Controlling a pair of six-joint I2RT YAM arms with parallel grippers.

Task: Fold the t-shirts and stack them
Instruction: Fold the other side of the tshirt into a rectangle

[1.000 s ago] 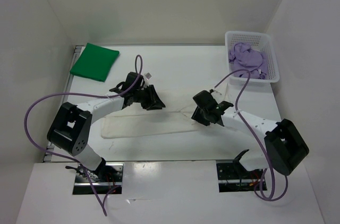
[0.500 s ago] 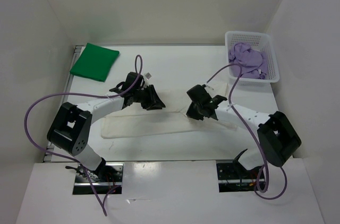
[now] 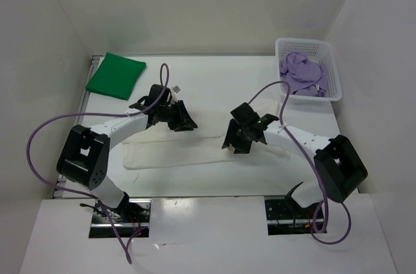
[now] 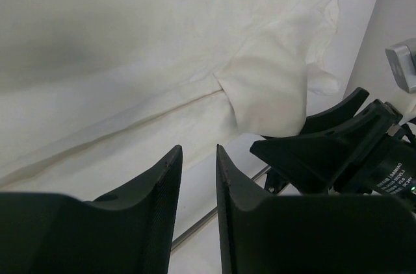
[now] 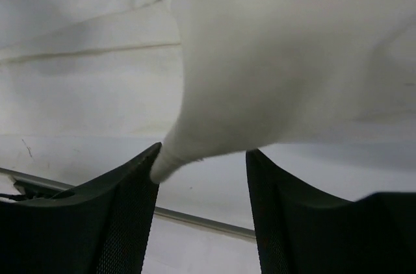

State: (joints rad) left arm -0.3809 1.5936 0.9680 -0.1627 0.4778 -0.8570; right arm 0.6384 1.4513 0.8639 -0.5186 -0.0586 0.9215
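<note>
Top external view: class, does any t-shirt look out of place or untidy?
Yes. The purple t-shirt lies crumpled and unfolded in the basket, while the green t-shirt sits neatly folded at far left.

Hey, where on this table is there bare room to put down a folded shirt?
Free: the far strip of the table between the green shirt and the basket, and the near strip in front of the white shirt. Crowded: the middle, where the left gripper and right gripper hang over the white shirt.

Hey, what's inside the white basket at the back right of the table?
A crumpled light purple t-shirt lies in the basket. Anything underneath the shirt is covered and cannot be seen.
</note>
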